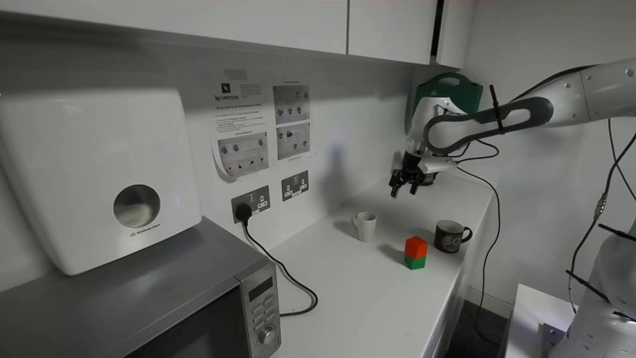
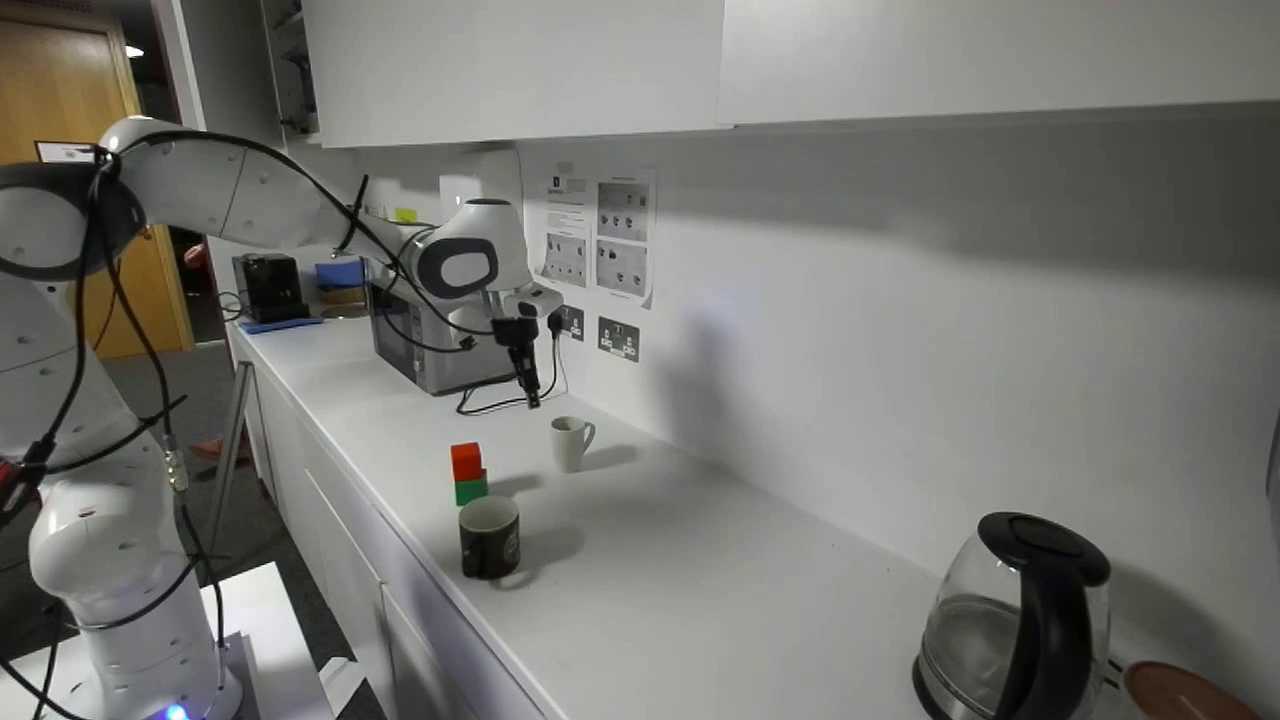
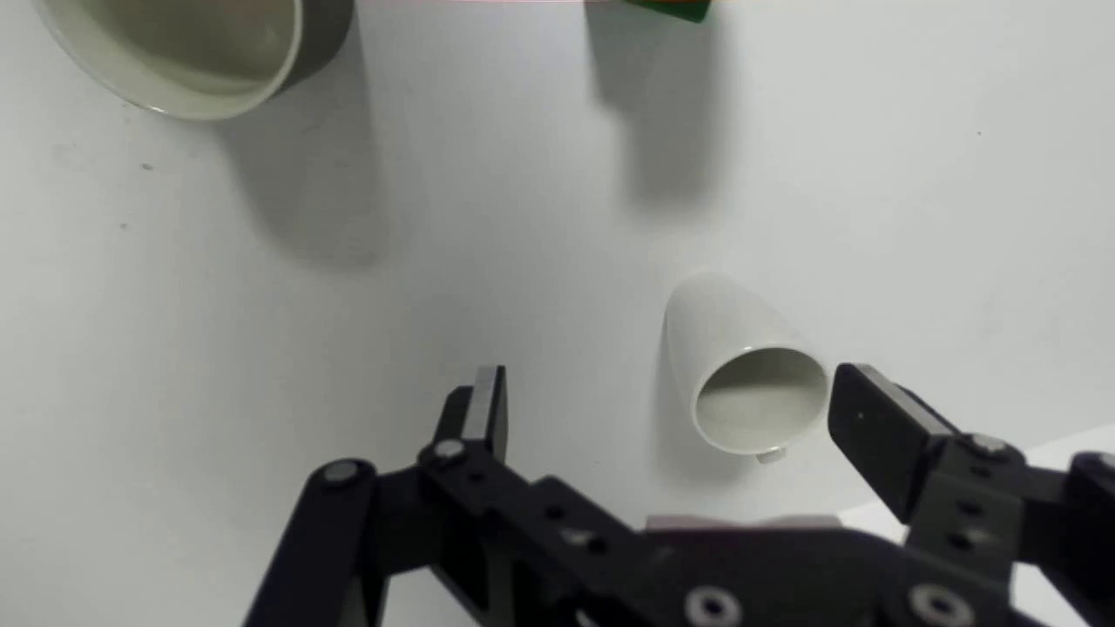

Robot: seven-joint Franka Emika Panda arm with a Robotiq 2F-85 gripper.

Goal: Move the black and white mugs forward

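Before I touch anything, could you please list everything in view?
counter: 1, white, along wall
white mug: 1, white, counter, nearer wall
blocks: 2, red on green, on counter
black mug: 1, black, near blocks
microwave: 1, grey, on counter
dispenser: 1, white, above microwave
notices: 2, white, on wall
sockets: 2, grey, below notices
plug: 1, black, in socket nearer microwave
cupboards: at least 2, white, above counter
kettle: 1, clear and black, on counter
round object: 1, brown, beside kettle
case: 1, green, in corner
door: 1, brown, background
stand: 1, white, beside counter
arm: 1, white and grey, over counter
gripper: 1, black, open, above counter
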